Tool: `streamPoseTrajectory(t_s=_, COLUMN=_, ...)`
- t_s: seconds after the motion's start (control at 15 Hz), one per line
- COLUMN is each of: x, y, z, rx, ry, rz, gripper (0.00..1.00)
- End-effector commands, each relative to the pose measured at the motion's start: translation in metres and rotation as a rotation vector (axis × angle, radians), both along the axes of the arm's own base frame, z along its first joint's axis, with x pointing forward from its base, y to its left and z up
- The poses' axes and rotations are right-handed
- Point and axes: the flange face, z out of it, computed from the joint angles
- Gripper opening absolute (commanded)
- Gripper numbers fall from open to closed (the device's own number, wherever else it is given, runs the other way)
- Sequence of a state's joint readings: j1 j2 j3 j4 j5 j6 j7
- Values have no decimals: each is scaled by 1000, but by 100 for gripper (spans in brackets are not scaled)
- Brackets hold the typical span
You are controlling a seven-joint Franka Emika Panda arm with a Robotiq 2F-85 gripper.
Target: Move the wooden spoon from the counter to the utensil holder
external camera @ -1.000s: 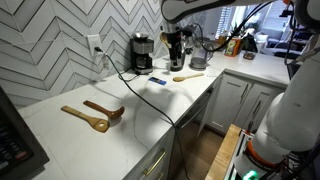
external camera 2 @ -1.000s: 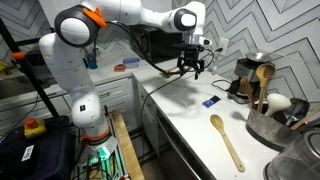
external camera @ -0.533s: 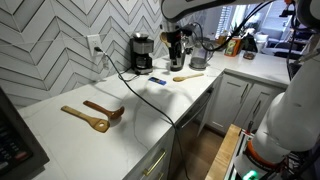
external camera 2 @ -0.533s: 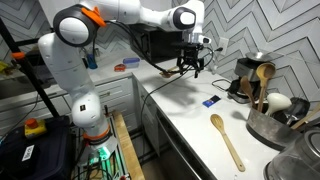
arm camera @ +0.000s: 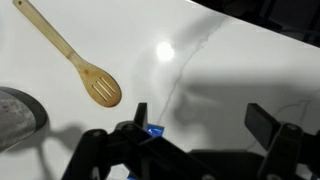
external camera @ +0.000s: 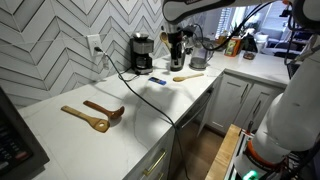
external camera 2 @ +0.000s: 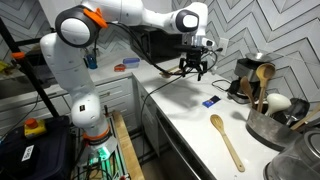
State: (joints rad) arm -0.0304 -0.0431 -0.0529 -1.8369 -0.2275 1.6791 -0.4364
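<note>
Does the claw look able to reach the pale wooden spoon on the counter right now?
Probably yes: the claw hangs open above the counter, and the wooden spoon lies bare nearby, with nothing over it.

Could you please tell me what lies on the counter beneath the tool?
Mostly bare white counter; a small blue object peeks out by the tool, partly covered. The wooden spoon lies off to one side.

In an exterior view the camera sits low at one end of the counter, looking along it toward 1 o'clock. In an exterior view it stands back in the aisle, the counter running toward 4 o'clock. Both exterior views share the spoon. The wrist view looks down on the counter from close.
</note>
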Motion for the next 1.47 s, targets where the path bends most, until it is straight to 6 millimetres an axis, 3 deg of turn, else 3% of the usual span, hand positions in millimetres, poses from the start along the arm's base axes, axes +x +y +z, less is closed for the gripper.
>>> streamPoseTrajectory(t_s=0.0, x=5, y=-30, z=-9, rx=-7, ry=-6, rz=68, gripper=100)
streamPoseTrajectory(t_s=0.67, x=11, y=-121, z=-53, rx=20, ry=-1, rz=277, gripper=100)
streamPoseTrajectory(t_s=0.73, x=12, y=-107, z=-42, rx=21, ry=5, rz=243, gripper=100)
streamPoseTrajectory(t_s=0.87, x=12, y=-120, z=-50, rx=21, ry=5, rz=252, gripper=100)
streamPoseTrajectory(t_s=1.13, x=13, y=-120, z=-51, rx=22, ry=7, rz=256, gripper=100)
streamPoseTrajectory(t_s=1.4, x=30, y=-158, z=-80, rx=-6, ry=56, rz=253, gripper=100)
